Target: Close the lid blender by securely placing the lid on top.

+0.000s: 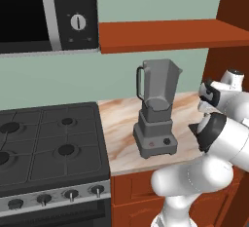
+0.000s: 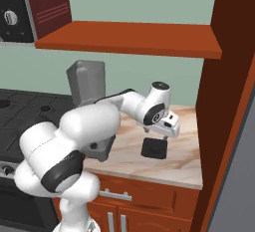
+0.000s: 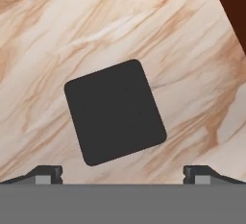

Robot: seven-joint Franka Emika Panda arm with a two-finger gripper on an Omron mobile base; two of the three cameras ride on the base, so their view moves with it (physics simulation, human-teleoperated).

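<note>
- Two dark fingertips are sitting far apart at the bottom of the hand view, so the hand (image 3: 123,174) is open and empty, pointing straight down at the counter (image 3: 192,50).
- Right under it the lid (image 3: 115,111) is lying flat on the marble, turned a bit askew to the fingers. My guess is the hand is lining up for a top-down pinch across its edges, which is why it's spread this wide.
- From the right base view, the hand (image 2: 160,135) is hanging just above the lid (image 2: 154,149), not touching it yet.
- Off to the side, the blender (image 1: 156,109) is standing upright near the stove (image 1: 48,143), jar open at the top and waiting for its cap, handle facing the stove side.
</note>
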